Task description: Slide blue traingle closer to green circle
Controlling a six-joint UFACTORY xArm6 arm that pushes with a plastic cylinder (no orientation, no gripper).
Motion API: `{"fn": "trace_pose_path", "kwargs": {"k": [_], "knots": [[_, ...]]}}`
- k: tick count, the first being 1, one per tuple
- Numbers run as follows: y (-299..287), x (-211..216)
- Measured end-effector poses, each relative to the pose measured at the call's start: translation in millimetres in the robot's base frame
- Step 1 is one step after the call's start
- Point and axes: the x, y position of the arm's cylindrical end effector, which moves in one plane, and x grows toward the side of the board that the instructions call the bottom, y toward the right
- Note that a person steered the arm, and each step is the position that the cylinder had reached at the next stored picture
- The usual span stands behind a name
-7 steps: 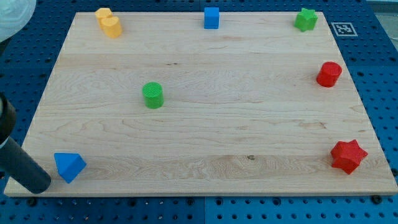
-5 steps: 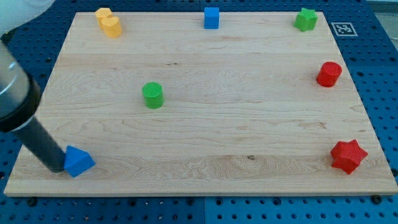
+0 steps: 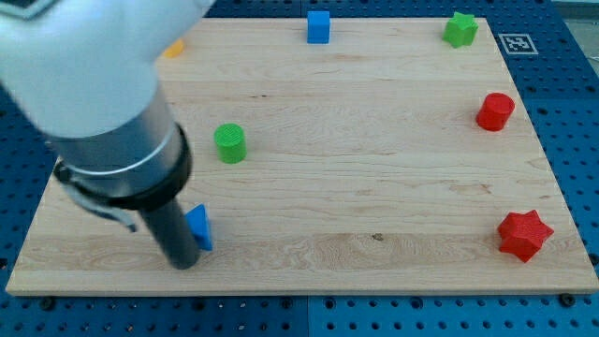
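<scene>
Near the board's front left, my tip (image 3: 184,263) presses against the left side of the blue triangle (image 3: 199,227), partly hiding it. Farther back and slightly right, apart from it, stands the green circle (image 3: 229,143) on the wooden board (image 3: 374,187).

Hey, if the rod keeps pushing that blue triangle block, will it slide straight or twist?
The blue triangle probably slides easily on the smooth wooden board. My tip touches its left side, so an off-centre push may twist it. It looks rigid.
</scene>
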Motion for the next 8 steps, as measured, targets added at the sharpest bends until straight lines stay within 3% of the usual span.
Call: {"fn": "trace_pose_path", "kwargs": {"k": [2, 3, 4, 6, 8], "knots": [[39, -47], [39, -31], [14, -33], [-15, -78], [26, -102]]}}
